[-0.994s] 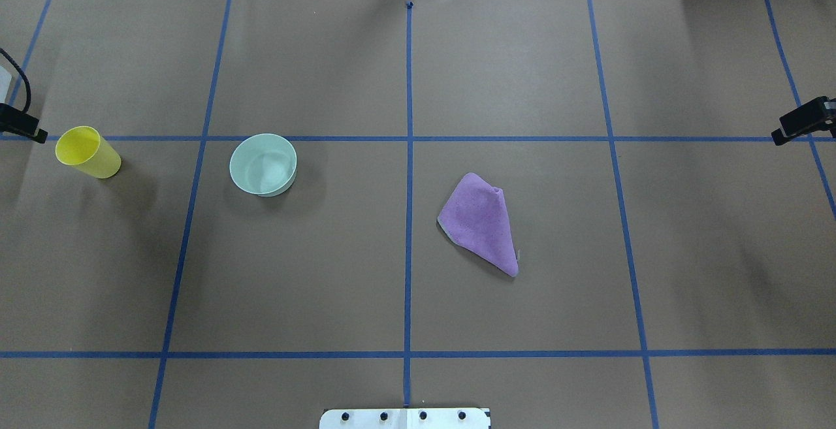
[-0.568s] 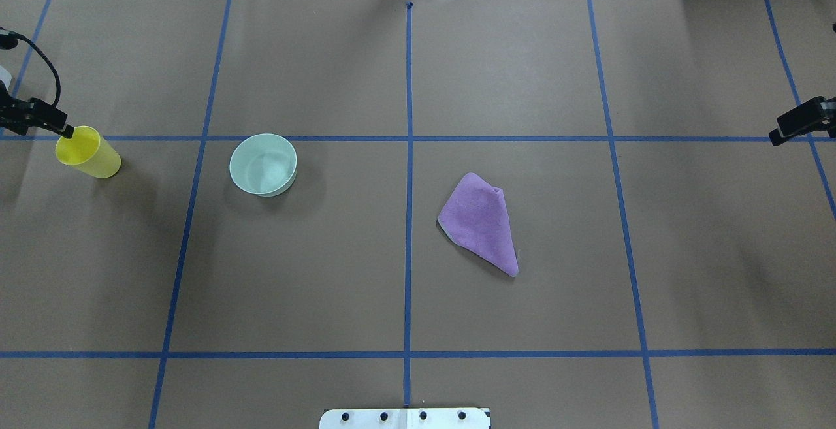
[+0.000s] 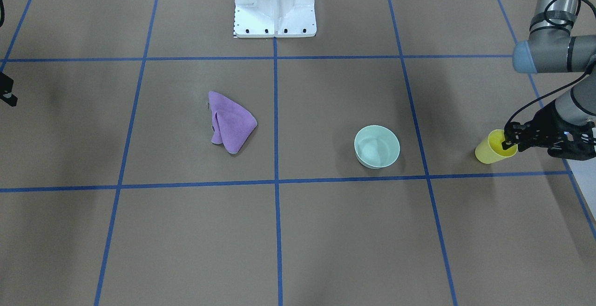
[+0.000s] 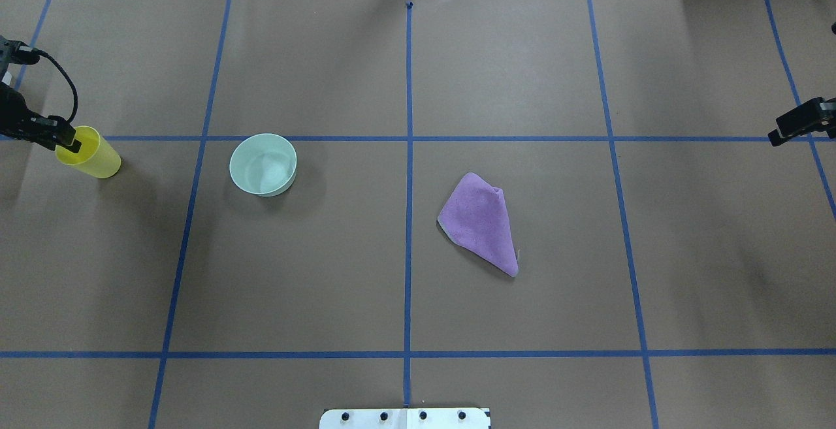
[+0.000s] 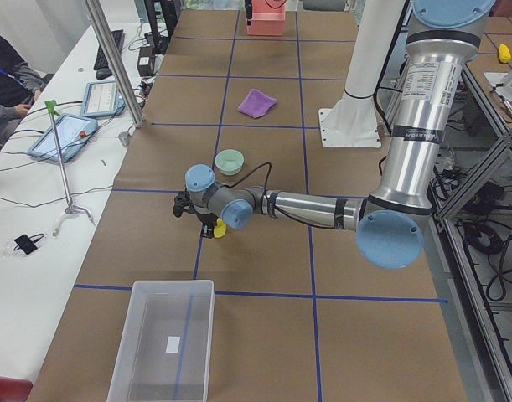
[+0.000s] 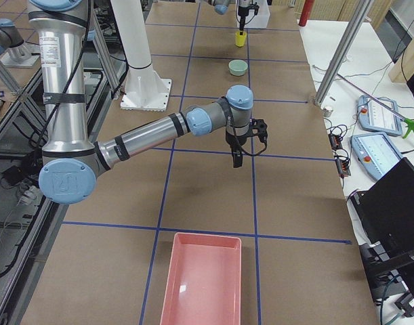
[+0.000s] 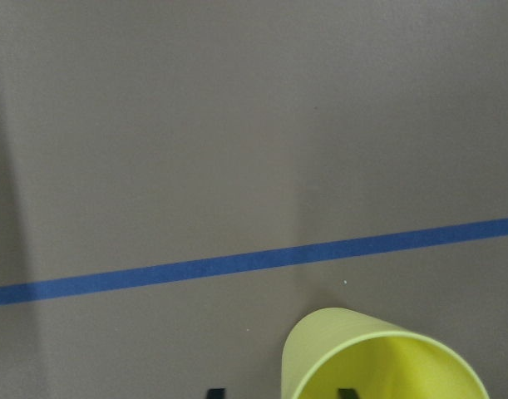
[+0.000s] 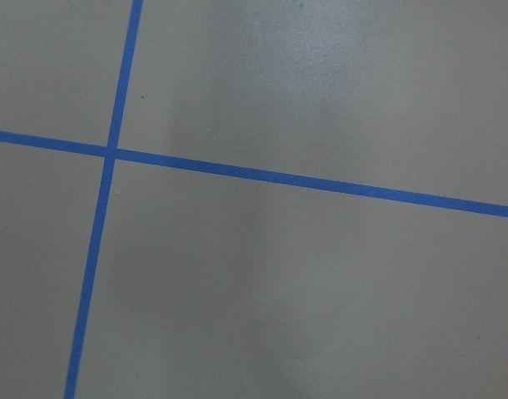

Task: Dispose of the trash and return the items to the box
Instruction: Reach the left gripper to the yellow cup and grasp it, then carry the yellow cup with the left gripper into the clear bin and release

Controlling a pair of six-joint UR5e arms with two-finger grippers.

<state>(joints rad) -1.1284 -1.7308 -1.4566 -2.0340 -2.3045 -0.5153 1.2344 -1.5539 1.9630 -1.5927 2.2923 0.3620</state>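
The left fingers (image 7: 347, 393) are straddling the wall of the yellow cup (image 4: 95, 158), one tip inside and one outside, spread apart and not touching it. The cup is standing upright at the left end of the desk (image 4: 326, 285), near the mint-green bowl (image 4: 263, 164). A crumpled purple cloth (image 4: 482, 220) is lying right of centre. The right fingers (image 4: 784, 130) are hanging over bare desk at the far right; they are parted.
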